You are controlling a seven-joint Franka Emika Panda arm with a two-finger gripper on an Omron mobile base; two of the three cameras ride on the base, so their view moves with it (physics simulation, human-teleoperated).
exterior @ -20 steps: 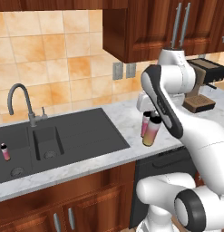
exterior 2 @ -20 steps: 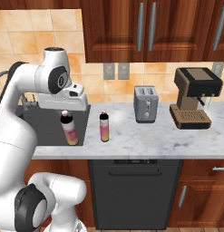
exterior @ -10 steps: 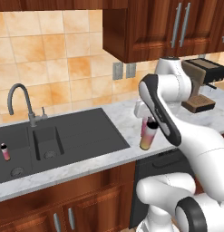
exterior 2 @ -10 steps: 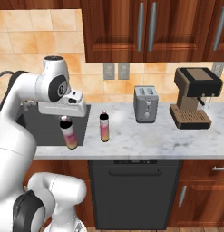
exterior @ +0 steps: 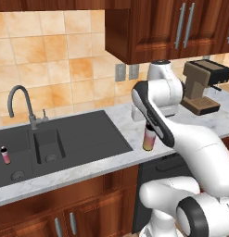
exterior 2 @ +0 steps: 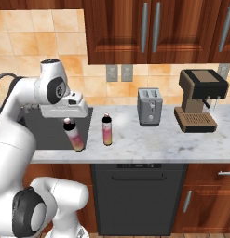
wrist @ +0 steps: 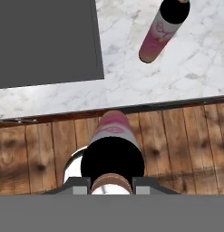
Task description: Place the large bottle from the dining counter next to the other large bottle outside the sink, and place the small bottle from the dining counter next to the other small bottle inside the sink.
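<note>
holding the large bottle [exterior 2: 74, 135] pinched in the jaws, lower it upright onto the table [exterior 2: 181, 142] just beside the other large bottle [exterior 2: 107, 130], then release.

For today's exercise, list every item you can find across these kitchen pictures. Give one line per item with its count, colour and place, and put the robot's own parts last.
held large bottle: 1, pink-and-yellow with dark cap, tilted, near the counter's front edge beside the sink
standing large bottle: 1, same colours, upright on the counter right of the sink
small bottle: 1, pink with dark cap, inside the sink's left part
sink: 1, dark grey, set in the counter
faucet: 1, grey, behind the sink
toaster: 1, silver, on the counter by the wall
coffee machine: 1, brown and black, counter's right end
wall outlets: 3, grey, on the tiled wall
dishwasher: 1, black, under the counter
gripper: 1, white with dark fingers, shut on the held large bottle's cap
</note>
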